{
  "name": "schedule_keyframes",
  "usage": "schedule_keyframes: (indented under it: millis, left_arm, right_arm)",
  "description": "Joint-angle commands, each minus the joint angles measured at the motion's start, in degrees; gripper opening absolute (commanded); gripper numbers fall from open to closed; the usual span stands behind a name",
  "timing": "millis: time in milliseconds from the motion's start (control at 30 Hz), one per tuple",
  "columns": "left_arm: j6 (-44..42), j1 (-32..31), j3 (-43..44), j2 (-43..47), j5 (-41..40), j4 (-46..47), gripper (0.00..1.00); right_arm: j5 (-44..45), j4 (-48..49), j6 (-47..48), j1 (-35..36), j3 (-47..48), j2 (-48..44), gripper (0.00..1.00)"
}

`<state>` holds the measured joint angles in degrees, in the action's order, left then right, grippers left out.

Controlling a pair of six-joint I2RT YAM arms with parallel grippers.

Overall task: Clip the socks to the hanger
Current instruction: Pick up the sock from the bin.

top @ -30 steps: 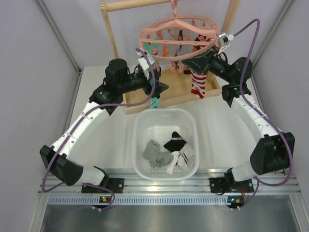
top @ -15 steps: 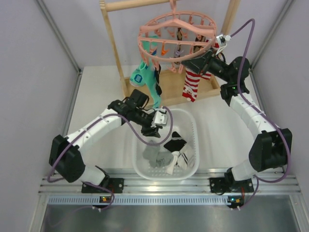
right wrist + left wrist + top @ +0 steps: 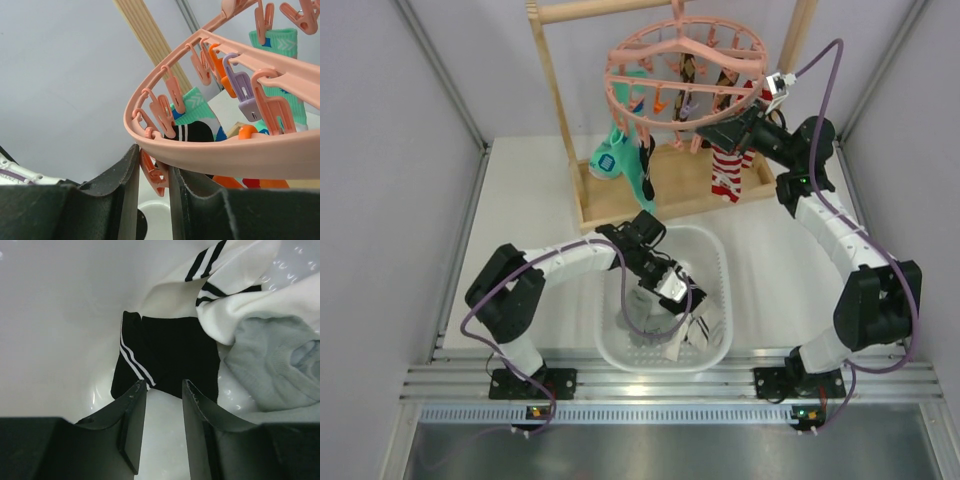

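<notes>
In the left wrist view a black sock (image 3: 170, 352) with two white stripes lies on the floor of the white basket (image 3: 610, 255). My left gripper (image 3: 161, 386) is down in the basket, open, its fingertips at the sock's near edge with nothing between them. A white sock with black stripes (image 3: 235, 295) and a grey sock (image 3: 272, 360) lie beside it. The round pink hanger (image 3: 685, 70) hangs from the wooden rack. My right gripper (image 3: 152, 160) is shut on a pink clip peg (image 3: 156, 175) under the hanger's outer ring (image 3: 210, 152). A black sock (image 3: 197, 131) hangs clipped on the hanger.
The light wooden rack (image 3: 560, 95) stands behind the basket on its base (image 3: 620, 205). A teal patterned sock (image 3: 620, 160) and a red-and-white striped sock (image 3: 728, 172) hang from the hanger. Grey walls close both sides. My left arm (image 3: 570, 262) crosses the basket's rim.
My left arm has swung from the hanger's left side down into the basket, and its jaws have narrowed. The teal sock now hangs free. The right gripper keeps its hold at the hanger.
</notes>
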<state>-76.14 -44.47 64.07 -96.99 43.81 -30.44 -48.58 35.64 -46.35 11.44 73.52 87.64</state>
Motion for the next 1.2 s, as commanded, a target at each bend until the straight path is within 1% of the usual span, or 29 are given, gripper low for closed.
schedule_keyframes:
  millis: [0, 167, 200, 367, 600, 667, 733, 767, 833, 867, 967, 1000, 1133, 1167]
  left_arm:
    - [-9.01, 0.0, 2.37, -3.02, 0.49, 4.51, 0.4]
    - [-13.41, -1.32, 3.16, -5.75, -0.57, 4.86, 0.39]
    - [-15.34, -1.41, 3.08, -5.93, -0.83, 4.77, 0.39]
    - [-18.25, -1.94, 3.07, -7.51, -2.06, 4.86, 0.39]
    - [-18.08, -2.2, 4.65, -10.41, -3.29, 4.42, 0.39]
    - [-18.08, -2.2, 4.66, -11.11, -3.73, 5.2, 0.37]
    - [-17.38, -2.11, 4.83, -11.12, -3.3, 5.47, 0.35]
    - [-16.94, -2.2, 5.01, -11.03, -3.12, 5.39, 0.31]
    - [-16.33, -2.2, 5.36, -10.59, -2.25, 5.3, 0.27]
    - [-16.32, -2.2, 5.53, -10.15, -1.8, 4.86, 0.22]
    - [-15.45, -2.2, 6.15, -8.4, -0.49, 2.84, 0.16]
    - [-15.44, -2.2, 6.41, -7.96, -0.31, 1.45, 0.11]
    - [-13.61, -2.11, 6.68, -3.75, 0.83, -0.41, 0.05]
    - [-10.64, -2.11, 6.77, -2.78, 1.36, -0.41, 0.03]
  right_arm:
    - [-0.99, 2.42, 0.21, -0.72, 1.37, -0.01, 0.0]
    - [-1.26, 2.42, 0.12, -1.25, 1.02, -0.01, 0.0]
    - [-1.34, 2.42, 0.12, -1.42, 1.02, -0.01, 0.0]
    - [-1.43, 2.59, -0.32, -1.77, 0.75, 0.08, 0.0]
    - [-0.99, 3.12, -1.38, -2.3, 0.31, 0.26, 0.0]
    - [-0.99, 3.21, -1.46, -2.39, 0.31, 0.17, 0.0]
    - [-1.17, 3.21, -1.46, -2.39, 0.31, 0.08, 0.0]
    - [-1.17, 3.21, -1.46, -2.56, 0.31, -0.01, 0.0]
    - [-1.26, 3.12, -1.46, -2.65, 0.31, -0.01, 0.0]
    - [-1.26, 3.21, -1.46, -2.74, 0.23, -0.1, 0.0]
    - [-1.34, 3.3, -1.38, -2.74, 0.14, -0.01, 0.0]
    - [-1.34, 3.38, -1.29, -2.74, 0.14, -0.01, 0.0]
    - [-1.17, 3.74, -1.29, -2.65, 0.23, 0.17, 0.0]
    - [-1.17, 3.91, -1.2, -2.65, 0.31, 0.25, 0.0]
